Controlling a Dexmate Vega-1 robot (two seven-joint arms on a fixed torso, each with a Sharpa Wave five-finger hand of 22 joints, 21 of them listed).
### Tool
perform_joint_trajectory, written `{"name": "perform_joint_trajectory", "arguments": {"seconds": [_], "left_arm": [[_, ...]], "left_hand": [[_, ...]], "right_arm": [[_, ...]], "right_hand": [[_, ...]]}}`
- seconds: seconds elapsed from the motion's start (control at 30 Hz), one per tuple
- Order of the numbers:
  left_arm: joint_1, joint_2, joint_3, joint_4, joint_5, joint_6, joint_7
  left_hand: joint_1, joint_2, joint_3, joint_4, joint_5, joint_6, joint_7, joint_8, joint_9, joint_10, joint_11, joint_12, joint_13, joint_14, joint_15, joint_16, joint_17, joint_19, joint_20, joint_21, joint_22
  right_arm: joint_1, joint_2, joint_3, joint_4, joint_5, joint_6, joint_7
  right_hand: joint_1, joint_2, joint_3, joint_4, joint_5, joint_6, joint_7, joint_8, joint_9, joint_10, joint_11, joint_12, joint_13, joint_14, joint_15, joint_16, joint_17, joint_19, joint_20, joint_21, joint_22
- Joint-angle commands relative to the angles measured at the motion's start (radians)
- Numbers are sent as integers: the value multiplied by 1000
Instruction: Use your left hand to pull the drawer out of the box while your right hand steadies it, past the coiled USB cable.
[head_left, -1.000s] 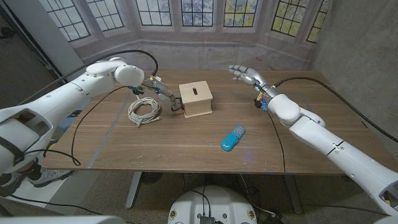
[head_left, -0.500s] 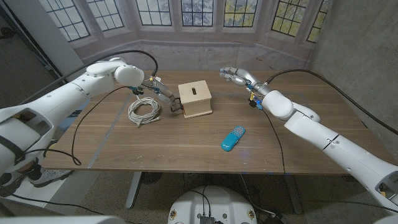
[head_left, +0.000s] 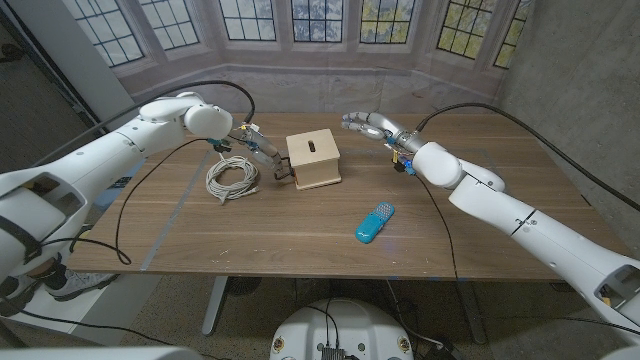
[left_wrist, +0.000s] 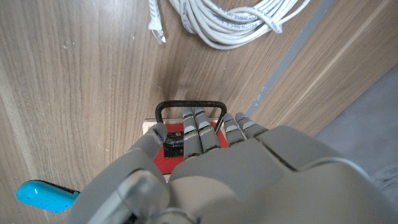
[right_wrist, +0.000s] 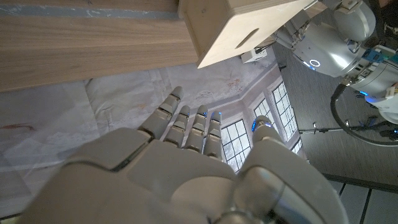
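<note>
On the wooden bench (head_left: 300, 225) a small pale wooden box (head_left: 315, 160) with a slot in its top sits a little left of the middle. The left hand (head_left: 262, 153) is at the box's left face, and the left wrist view shows its fingers (left_wrist: 198, 127) hooked through a dark wire handle (left_wrist: 189, 106) on the drawer front (left_wrist: 163, 160), which looks red there; how far the drawer stands out of the box I cannot tell. Just beside that hand, on the side away from the box, lies the coiled USB cable (head_left: 232, 178), a loose white bundle with one plug end trailing toward the near edge. The right hand (head_left: 368, 124) hangs in the air just beyond the box's far right corner, fingers straight and apart, holding nothing and not touching the box; from its own wrist camera the box (right_wrist: 239, 25) sits ahead of the fingertips with a gap between. A blue oblong object (head_left: 373, 223) lies nearer the front, right of the box and well apart from it.
</note>
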Motion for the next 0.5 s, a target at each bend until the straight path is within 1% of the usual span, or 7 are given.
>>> {"name": "perform_joint_trajectory", "arguments": {"seconds": [0.03, 0.07, 0.1, 0.13, 0.3, 0.37, 0.5], "left_arm": [[1, 1, 0, -1, -7, -8, -9], [2, 1, 0, -1, -8, -8, -9], [2, 1, 0, -2, -7, -7, -10], [2, 1, 0, -3, -8, -7, -11], [5, 3, -2, -8, -8, -4, -13], [6, 4, -4, -9, -12, -1, -16], [5, 3, -3, -6, -13, -5, -17]], "left_hand": [[-7, 1, 6, 0, -4, -5, -1, -5, 6, 9, -2, -3, 1, 8, -3, -3, 1, 0, -3, 4, 2], [-8, 1, 6, 0, -4, -5, -1, -5, 6, 9, -3, -3, 2, 8, -3, -3, 1, 0, -3, 4, 2], [-8, 0, 6, 0, -4, -4, -1, -5, 6, 9, -3, -3, 2, 8, -4, -3, 1, 0, -5, 5, 2], [-8, 0, 7, 0, -4, -4, -1, -5, 6, 10, -3, -4, 2, 8, -3, -4, 1, 0, -5, 5, 2], [-9, 0, 8, 0, -4, -6, 0, -5, 6, 12, -2, -4, 2, 9, -2, -4, 1, 0, -6, 5, 2], [-9, 0, 8, 0, -4, -7, 0, -5, 6, 11, -2, -5, 2, 9, -3, -4, 1, 0, -6, 5, 2], [-10, 0, 9, 0, -4, -7, 0, -6, 6, 11, -2, -6, 2, 10, -2, -4, 1, 0, -6, 5, 2]], "right_arm": [[30, 3, -40, -16, -88, -34, 41], [31, 3, -42, -17, -94, -37, 43], [33, 3, -45, -18, -103, -39, 45], [36, 2, -49, -20, -113, -41, 48], [55, 5, -70, -25, -159, -55, 73], [61, 8, -76, -28, -173, -62, 84], [74, 11, -92, -33, -204, -72, 109]], "right_hand": [[-18, -2, 3, 9, 1, 5, -17, -1, 2, 10, -20, 0, 2, -7, -32, -1, 2, -29, 7, -3, 1], [-19, -3, 3, 10, 2, 5, -17, -1, 2, 10, -19, 0, 2, -9, -31, -2, 1, -36, 4, -4, 1], [-20, -3, 4, 10, 2, 6, -20, -1, 2, 12, -31, 0, 1, -9, -30, -2, 0, -42, 2, -3, 1], [-21, -4, 4, 10, 2, 6, -20, -1, 2, 12, -33, -1, 1, -11, -31, -3, -1, -47, 0, -4, 1], [-25, -5, 6, 11, 3, -1, -24, -5, 1, 7, -30, -5, 1, -18, -40, -7, -4, -67, -8, -4, 0], [-29, -5, 6, 12, 3, -1, -26, -5, 1, 5, -37, -6, 1, -21, -42, -8, -4, -73, -11, -4, 0], [-35, -6, 5, 15, 3, -1, -29, -5, 1, 5, -39, -7, 0, -24, -38, -9, -4, -81, -7, -2, 0]]}}
